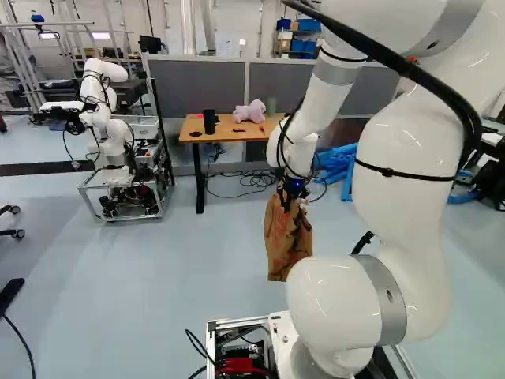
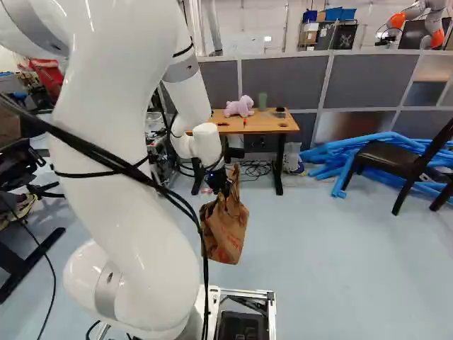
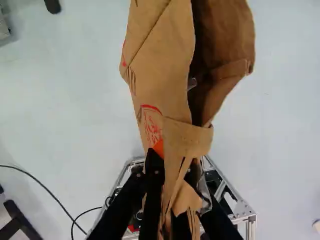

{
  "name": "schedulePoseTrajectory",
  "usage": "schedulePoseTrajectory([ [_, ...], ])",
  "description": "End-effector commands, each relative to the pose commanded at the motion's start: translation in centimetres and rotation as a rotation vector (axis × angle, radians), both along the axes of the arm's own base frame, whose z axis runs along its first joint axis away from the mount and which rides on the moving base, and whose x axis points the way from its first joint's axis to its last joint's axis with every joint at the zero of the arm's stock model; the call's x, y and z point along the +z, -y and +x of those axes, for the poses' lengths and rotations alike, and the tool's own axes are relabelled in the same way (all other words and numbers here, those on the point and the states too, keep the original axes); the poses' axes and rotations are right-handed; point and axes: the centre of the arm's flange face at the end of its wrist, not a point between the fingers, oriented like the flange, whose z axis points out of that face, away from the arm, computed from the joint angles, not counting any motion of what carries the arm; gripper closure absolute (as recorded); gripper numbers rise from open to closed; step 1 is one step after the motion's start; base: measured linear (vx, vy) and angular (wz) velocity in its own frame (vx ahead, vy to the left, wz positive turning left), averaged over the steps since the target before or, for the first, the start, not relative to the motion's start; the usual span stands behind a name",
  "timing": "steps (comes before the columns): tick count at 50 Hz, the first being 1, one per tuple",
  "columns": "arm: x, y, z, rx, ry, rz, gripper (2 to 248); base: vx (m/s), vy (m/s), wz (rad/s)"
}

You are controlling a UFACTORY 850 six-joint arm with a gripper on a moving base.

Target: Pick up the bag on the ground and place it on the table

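The brown paper bag hangs below my gripper (image 1: 294, 192), seen right of the middle of the left base view. In the right base view the bag (image 2: 225, 230) droops with its printed side showing. My gripper (image 3: 175, 175) is shut on the folded top of the bag (image 3: 160, 90) in the wrist view, with paper between the fingers and the bag's open mouth gaping beyond them. The wooden table (image 1: 229, 134) stands farther ahead, beyond the bag and against the grey partition. The bag's bottom is clear of the floor.
On the table are a pink plush toy (image 1: 249, 111), a black cup (image 1: 209, 121) and a green cup (image 2: 262, 100). Another robot (image 1: 106, 103) stands left of the table. Blue tubes (image 2: 354, 152) and a dark chair (image 2: 389, 159) are to the right. Cables (image 1: 245, 180) lie beneath the table.
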Motion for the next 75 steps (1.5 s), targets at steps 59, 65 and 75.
schedulePoseTrajectory([
  [59,7.8,-0.1,-1.4,-0.018,-0.147,-0.043,229,0.0,0.0,0.0],
  [65,7.8,-0.1,-1.0,-0.018,-0.16,-0.045,229,0.0,0.0,0.0],
  [75,8.4,-0.2,-0.7,-0.019,-0.171,-0.048,229,0.0,0.0,0.0],
])
